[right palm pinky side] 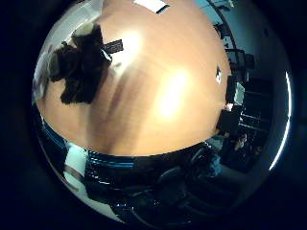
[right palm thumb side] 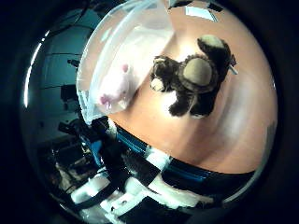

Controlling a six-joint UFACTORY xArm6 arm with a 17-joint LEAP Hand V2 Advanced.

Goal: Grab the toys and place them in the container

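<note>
Thumb-side palm view: nearest the camera, white and black parts of the hand [right palm thumb side: 140, 186] reach in from the picture's edge below the table's [right palm thumb side: 243, 135] border; whether the fingers are apart or together cannot be told. Beyond them lies the orange-brown table, bare across a wide stretch. On it lies a brown plush toy [right palm thumb side: 194, 77] with a tan belly, limbs spread, resting flat on the tabletop. Just beside it, its rim close to the toy's paw, stands a clear plastic container [right palm thumb side: 135, 32] with see-through walls. Inside the container lies a white plush toy [right palm thumb side: 114, 86] with pink ears and pink feet, against the wall nearest the camera.

Little-finger-side palm view: the same brown plush toy appears as a dark shape near one edge of the table, with the container's pale wall behind it. A small dark flat tag sticks out from the side of the toy. Farther off, a white sheet [right palm pinky side: 151, 5] lies at the table's far edge. Past the table, dark furniture and a dim room
</note>
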